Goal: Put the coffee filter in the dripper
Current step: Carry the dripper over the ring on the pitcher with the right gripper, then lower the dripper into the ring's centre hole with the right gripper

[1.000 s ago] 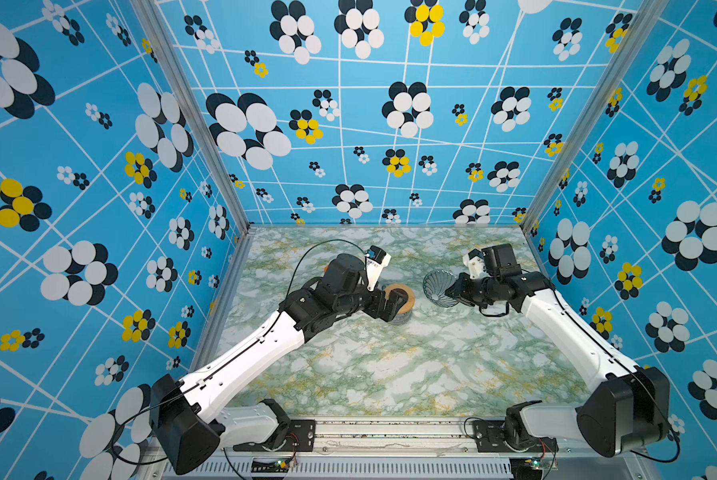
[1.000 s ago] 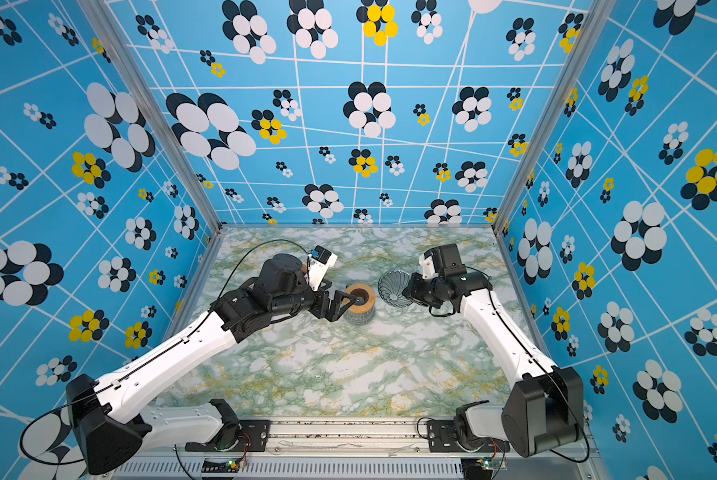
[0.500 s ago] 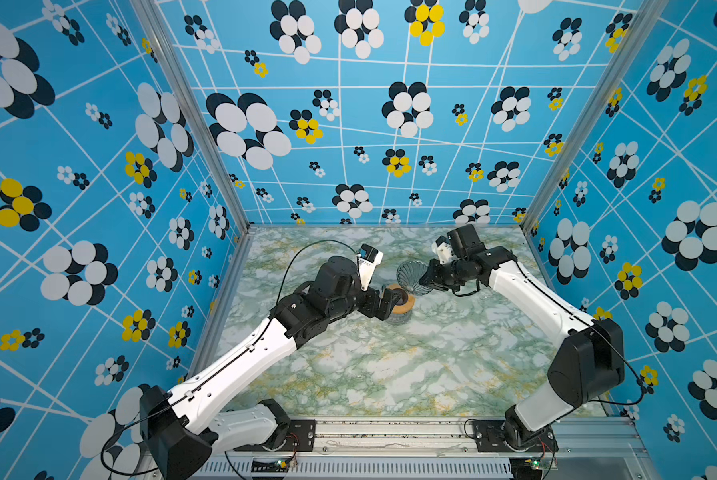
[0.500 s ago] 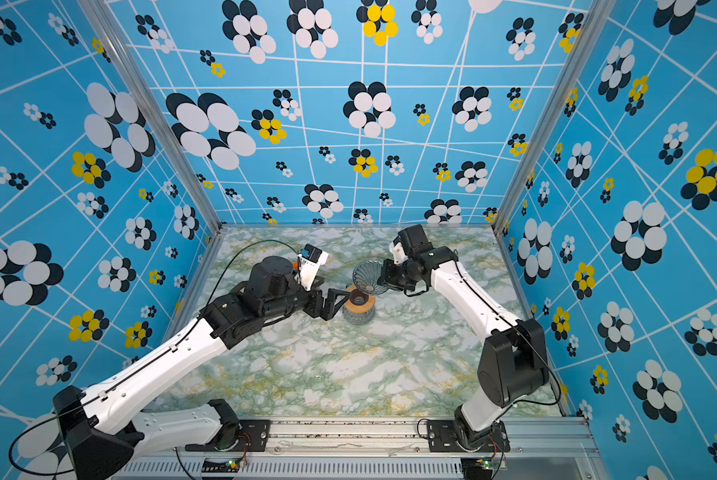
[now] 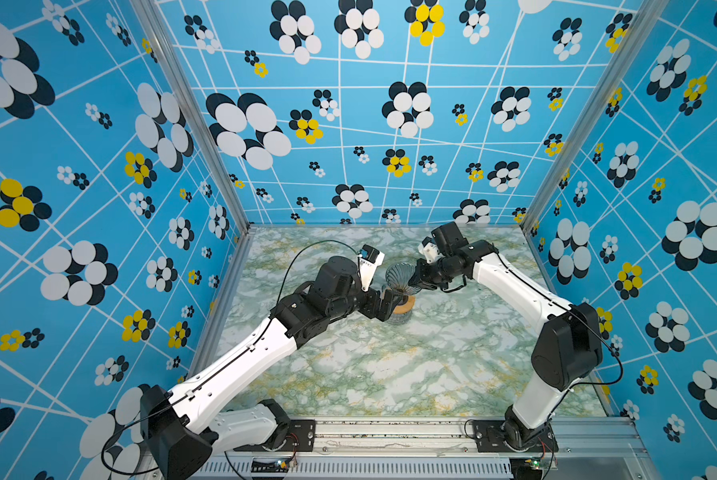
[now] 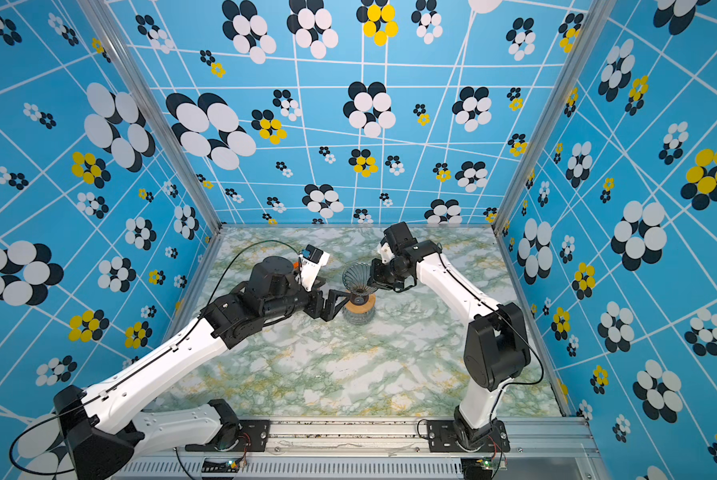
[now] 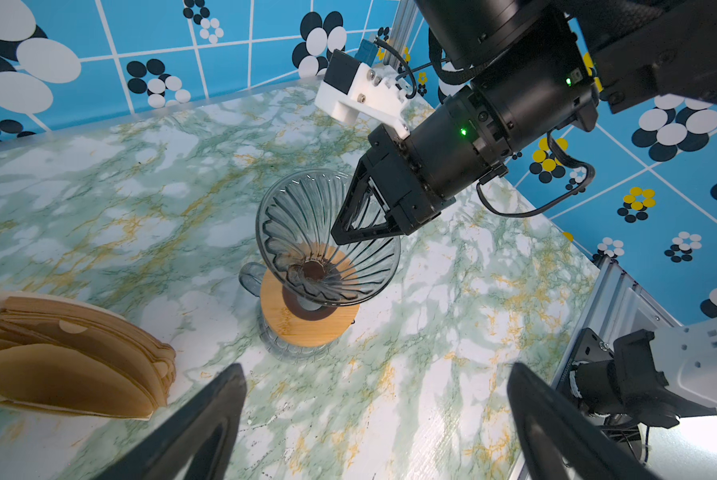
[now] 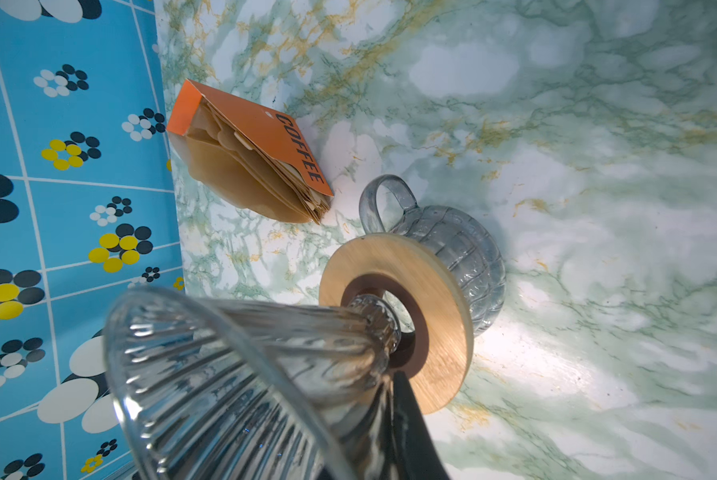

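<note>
The dripper (image 5: 399, 277) is up in the air over the middle of the counter (image 5: 390, 374), just above the wooden ring (image 7: 306, 328) that sits on the glass jug (image 8: 460, 253). It is tipped. In the right wrist view its thin end (image 8: 375, 320) points down at the dark hole of the ring, and its wide mouth leans away to the side. The line from mouth to tip is slanted, not straight up.

The right hand (image 7: 340, 232) is pinched tight on the rim of the dripper, one finger (image 7: 365, 216) inside the glass and one outside. The left hand (image 6: 340, 301) is spread wide and holds nothing. Its two dark fingers (image 7: 207, 419) stand far apart, low and beside the jug. I cannot tell if they touch it.

Both top views show the two arms meeting at the jug, but the left arm hides the orange packet (image 8: 261, 137). The wrist views show it standing upright on the counter near the jug's handle, by the blue wall, with the word COFFEE on it. A stack of tan papers (image 7: 70, 361) sticks out of it. I cannot pick out a single coffee filter apart from that stack.
</note>
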Controlling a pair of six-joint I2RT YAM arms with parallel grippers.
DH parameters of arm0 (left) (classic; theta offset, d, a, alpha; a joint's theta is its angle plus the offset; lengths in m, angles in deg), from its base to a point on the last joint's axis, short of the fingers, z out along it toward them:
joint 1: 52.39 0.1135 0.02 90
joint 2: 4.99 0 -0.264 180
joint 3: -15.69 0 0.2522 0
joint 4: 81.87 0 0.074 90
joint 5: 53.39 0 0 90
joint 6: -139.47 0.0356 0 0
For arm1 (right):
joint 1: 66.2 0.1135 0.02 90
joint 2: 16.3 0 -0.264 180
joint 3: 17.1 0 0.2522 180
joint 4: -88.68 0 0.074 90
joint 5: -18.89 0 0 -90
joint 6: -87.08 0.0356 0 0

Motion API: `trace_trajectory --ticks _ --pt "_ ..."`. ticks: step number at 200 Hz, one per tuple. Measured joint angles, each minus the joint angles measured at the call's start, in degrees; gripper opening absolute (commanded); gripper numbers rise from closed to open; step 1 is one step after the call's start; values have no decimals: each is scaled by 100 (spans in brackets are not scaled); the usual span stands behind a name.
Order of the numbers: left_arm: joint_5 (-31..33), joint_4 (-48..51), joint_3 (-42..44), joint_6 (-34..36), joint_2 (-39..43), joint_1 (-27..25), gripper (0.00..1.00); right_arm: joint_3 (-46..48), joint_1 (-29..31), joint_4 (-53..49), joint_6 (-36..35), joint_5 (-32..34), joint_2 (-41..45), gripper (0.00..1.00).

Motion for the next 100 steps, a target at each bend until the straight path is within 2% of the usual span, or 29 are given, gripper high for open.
trace_trajectory --ticks 100 --pt "-68 -9 0 -2 -4 -2 99 2 114 4 0 -31 -59 13"
